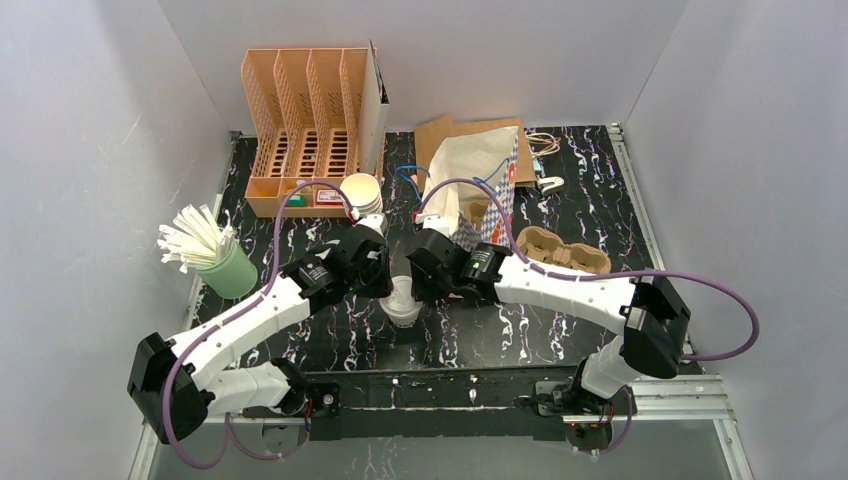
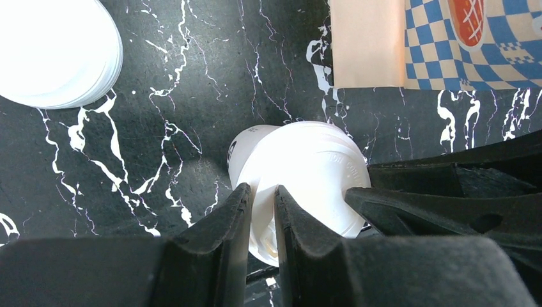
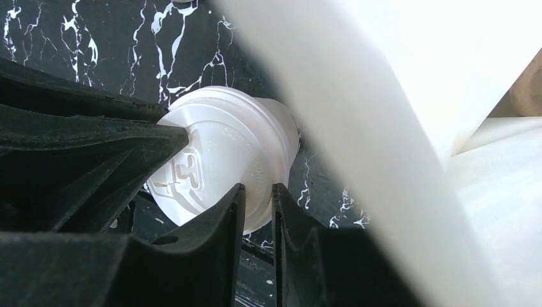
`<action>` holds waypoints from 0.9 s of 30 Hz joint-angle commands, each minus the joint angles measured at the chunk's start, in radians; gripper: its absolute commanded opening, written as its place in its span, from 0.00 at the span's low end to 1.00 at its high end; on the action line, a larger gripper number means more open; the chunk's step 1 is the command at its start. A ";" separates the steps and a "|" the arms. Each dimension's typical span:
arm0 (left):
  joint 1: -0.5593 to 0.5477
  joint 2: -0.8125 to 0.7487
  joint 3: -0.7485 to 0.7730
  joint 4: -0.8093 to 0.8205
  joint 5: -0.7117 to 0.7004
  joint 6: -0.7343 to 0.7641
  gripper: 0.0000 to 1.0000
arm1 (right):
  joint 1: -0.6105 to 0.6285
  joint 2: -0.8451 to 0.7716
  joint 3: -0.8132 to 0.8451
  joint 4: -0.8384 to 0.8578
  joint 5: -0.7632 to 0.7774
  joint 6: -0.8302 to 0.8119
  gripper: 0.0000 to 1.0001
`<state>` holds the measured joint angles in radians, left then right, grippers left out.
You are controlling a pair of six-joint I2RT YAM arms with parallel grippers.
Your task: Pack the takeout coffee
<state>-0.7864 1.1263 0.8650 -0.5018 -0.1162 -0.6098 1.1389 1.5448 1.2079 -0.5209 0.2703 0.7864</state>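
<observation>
At the top view's centre, the lidded cup (image 1: 403,303) is flanked by the left gripper (image 2: 262,192) and the right gripper (image 3: 257,190). Its lid rim is clamped by both.

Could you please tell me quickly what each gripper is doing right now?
Left gripper: closed, pinching the rim of the small white paper cup with round white plastic lid.
Right gripper: closed, pinching the same cup's rim.

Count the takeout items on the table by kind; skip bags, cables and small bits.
lidded cup: 1
pulp tray: 1
straw cup: 1
organizer: 1
stack of cups or lids, cannot tell which: 1
Total: 5
</observation>
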 commanded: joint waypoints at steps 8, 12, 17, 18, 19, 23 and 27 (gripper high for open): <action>-0.003 0.030 -0.059 -0.056 0.058 -0.006 0.19 | -0.002 0.071 0.020 -0.114 -0.060 0.010 0.29; -0.002 0.028 0.009 -0.086 0.044 0.009 0.21 | -0.002 0.047 0.057 -0.120 -0.056 -0.010 0.31; -0.003 0.066 0.101 -0.121 0.023 0.037 0.25 | -0.002 0.040 0.089 -0.131 -0.043 -0.029 0.34; -0.003 0.075 0.111 -0.123 0.022 0.041 0.26 | -0.002 0.044 0.096 -0.139 -0.039 -0.031 0.34; -0.003 0.081 0.119 -0.123 0.023 0.043 0.27 | -0.002 0.046 0.102 -0.145 -0.036 -0.033 0.35; -0.001 0.097 0.150 -0.127 0.015 0.050 0.31 | -0.002 0.044 0.112 -0.154 -0.027 -0.040 0.39; 0.001 0.102 0.192 -0.140 0.000 0.058 0.35 | -0.002 0.014 0.120 -0.151 -0.019 -0.062 0.47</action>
<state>-0.7849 1.2266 0.9897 -0.5964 -0.1078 -0.5735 1.1343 1.5784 1.2869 -0.6361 0.2398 0.7486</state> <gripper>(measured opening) 0.332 0.431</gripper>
